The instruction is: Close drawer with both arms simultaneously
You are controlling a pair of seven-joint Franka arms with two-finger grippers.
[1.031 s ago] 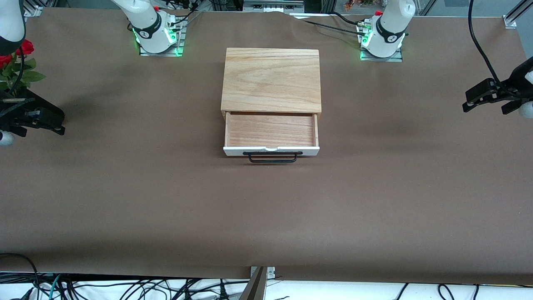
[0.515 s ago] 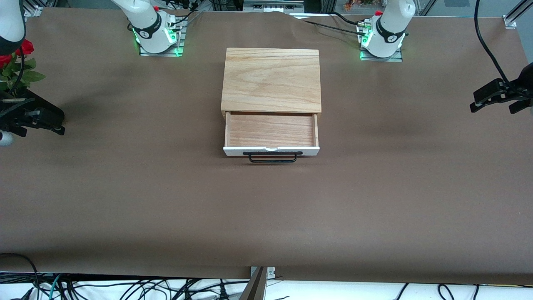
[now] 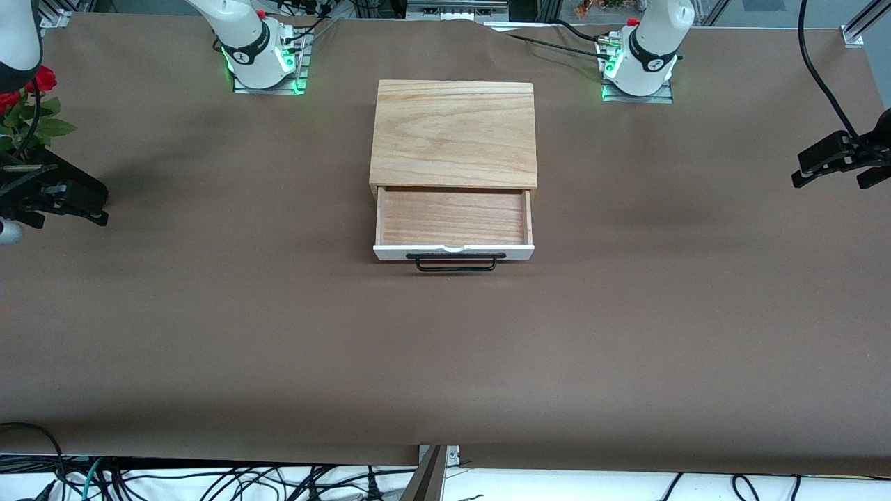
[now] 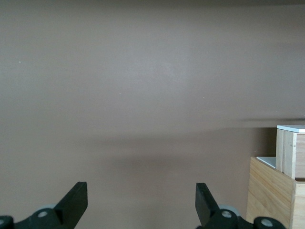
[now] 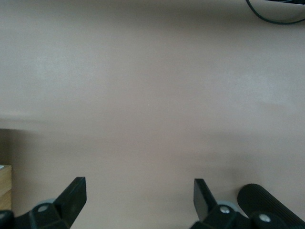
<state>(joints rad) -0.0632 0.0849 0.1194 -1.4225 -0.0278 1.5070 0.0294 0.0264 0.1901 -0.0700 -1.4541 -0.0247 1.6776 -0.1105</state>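
Note:
The drawer [image 3: 452, 217] stands pulled out of the light-wood box [image 3: 454, 132] at the table's middle, empty, its white front panel and black wire handle [image 3: 456, 264] facing the front camera. My left gripper [image 3: 800, 169] hangs open and empty over the table's left-arm end, well apart from the drawer. In the left wrist view its fingers are spread [image 4: 141, 200], with the box's corner [image 4: 271, 191] and the white panel [image 4: 291, 128] at the edge. My right gripper [image 3: 104, 209] is open and empty over the right-arm end, and its spread fingers show in the right wrist view [image 5: 139, 191].
A red rose with green leaves [image 3: 28, 97] stands at the right-arm end, beside the right gripper. Brown cloth [image 3: 445, 348] covers the table. Cables [image 3: 209, 480] lie below the table's edge nearest the front camera.
My left gripper has moved outward toward the left-arm end of the table, away from the drawer. The right gripper and the drawer have not visibly moved.

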